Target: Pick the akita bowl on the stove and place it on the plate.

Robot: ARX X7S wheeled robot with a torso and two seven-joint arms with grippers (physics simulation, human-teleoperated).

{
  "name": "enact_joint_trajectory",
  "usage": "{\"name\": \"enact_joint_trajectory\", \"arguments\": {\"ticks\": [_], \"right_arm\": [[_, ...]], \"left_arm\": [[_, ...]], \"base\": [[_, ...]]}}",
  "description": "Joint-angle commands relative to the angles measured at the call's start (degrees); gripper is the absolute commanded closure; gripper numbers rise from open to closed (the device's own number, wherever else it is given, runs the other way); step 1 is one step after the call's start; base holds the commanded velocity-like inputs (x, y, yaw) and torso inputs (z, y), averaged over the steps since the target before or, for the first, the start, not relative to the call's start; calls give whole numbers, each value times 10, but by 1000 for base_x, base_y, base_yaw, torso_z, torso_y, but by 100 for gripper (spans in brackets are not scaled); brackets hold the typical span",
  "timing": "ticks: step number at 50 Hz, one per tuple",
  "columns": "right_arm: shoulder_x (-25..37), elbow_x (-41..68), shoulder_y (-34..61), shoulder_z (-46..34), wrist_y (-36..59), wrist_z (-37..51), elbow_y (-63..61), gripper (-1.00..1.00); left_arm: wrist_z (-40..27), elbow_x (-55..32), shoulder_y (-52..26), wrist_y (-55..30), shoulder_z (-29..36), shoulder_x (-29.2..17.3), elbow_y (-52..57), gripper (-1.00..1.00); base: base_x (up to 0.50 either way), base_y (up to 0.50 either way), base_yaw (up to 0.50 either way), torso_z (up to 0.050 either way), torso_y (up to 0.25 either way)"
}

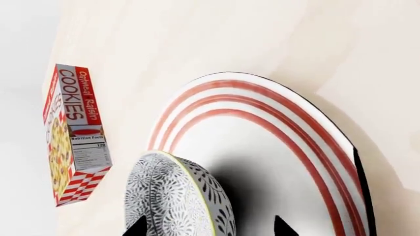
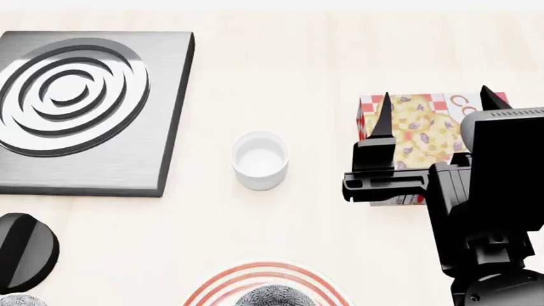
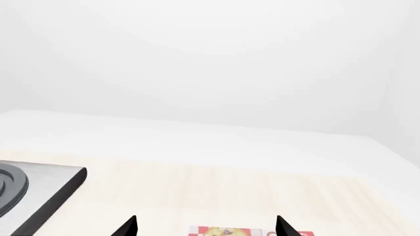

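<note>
Pale wood-grain tabletop, white backdrop behind it in the right wrist view.

Head view, upper left: stove, dark-grey slab with black concentric rings, nothing on it. Lower left: black knob, apart from the slab. Centre: plain white cup, upright. Right of centre: cookie box, lying flat, partly behind the right gripper, whose two pointed fingertips stand well apart with nothing between them. Bottom edge, centre: plate with red rings, and the top of the akita bowl on it, cropped. Bottom left corner: a sliver of a second speckled object, too cropped to name.

Left wrist view: supplies what the head view crops. The plate's red rings and dark rim edge show in full arc, the speckled bowl rests on the white centre, and the cookie box label reads "Oatmeal Raisin Cookies". Left gripper: only two dark fingertips show, one on each side of the bowl's rim; contact cannot be told.

Right wrist view: stove corner, box top edge, spread fingertips only.
</note>
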Motion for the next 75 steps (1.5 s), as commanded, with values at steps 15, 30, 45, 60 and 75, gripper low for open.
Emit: {"name": "enact_joint_trajectory", "arguments": {"ticks": [15,30,45,60,75], "right_arm": [[0,10,0,1,3,4,-1,-100],[1,10,-1,0,1,5,1,-100],[2,13,-2,0,-1,7,2,-100],[2,16,1,0,0,10,4,-100],[4,16,0,-3,-3,10,5,-100]], "left_arm": [[-10,4,12,-7,-15,3,8,-100],[-10,-4,13,-11,-45,6,18,-100],[-12,-3,17,-13,-47,14,18,-100],[-25,-11,39,-15,-103,31,29,-100],[-41,-32,76,-7,-186,34,34,-100]], "base": [[0,0,0,0,0],[0,0,0,0,0],[0,0,0,0,0],[0,0,0,0,0],[0,0,0,0,0]]}}
